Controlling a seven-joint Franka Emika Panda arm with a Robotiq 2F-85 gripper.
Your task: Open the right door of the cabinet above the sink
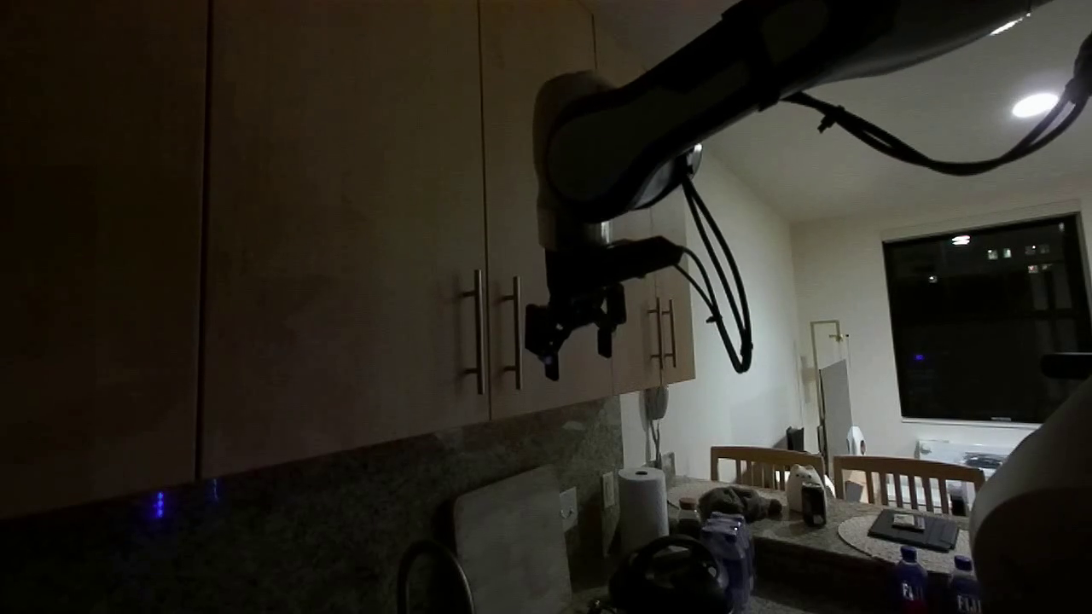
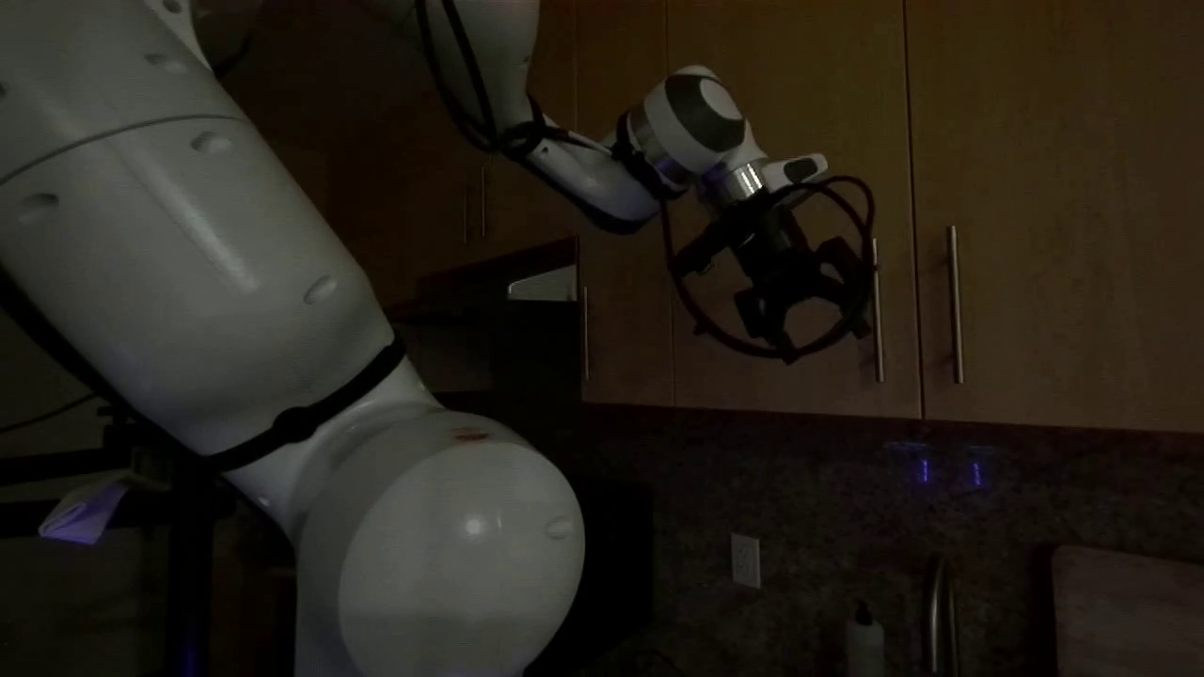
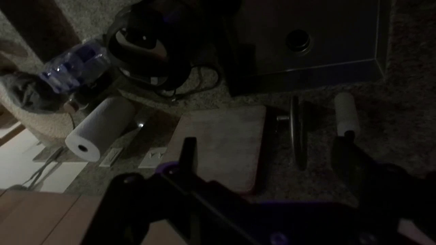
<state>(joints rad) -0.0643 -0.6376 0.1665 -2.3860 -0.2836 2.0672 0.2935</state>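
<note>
Beige flat right door [image 1: 510, 200] is seen closed; in an exterior view its upright metal bar handle [image 1: 517, 333] is shown left of the black gripper [image 1: 578, 362], fingers [image 1: 552, 368] parted wide, nothing held

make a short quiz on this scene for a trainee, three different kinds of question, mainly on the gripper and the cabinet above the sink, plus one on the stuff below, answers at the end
1. True or false: the right door of the cabinet is shut and the gripper is open.

2. Where does the right door's bar handle sit?
a) high, near its right edge
b) low, near its left edge
c) midway along its top edge

3. Fill in: in an exterior view, a white roll of ____ stands to the right of the board.

Key: 1. true; 2. b; 3. paper towels
</note>
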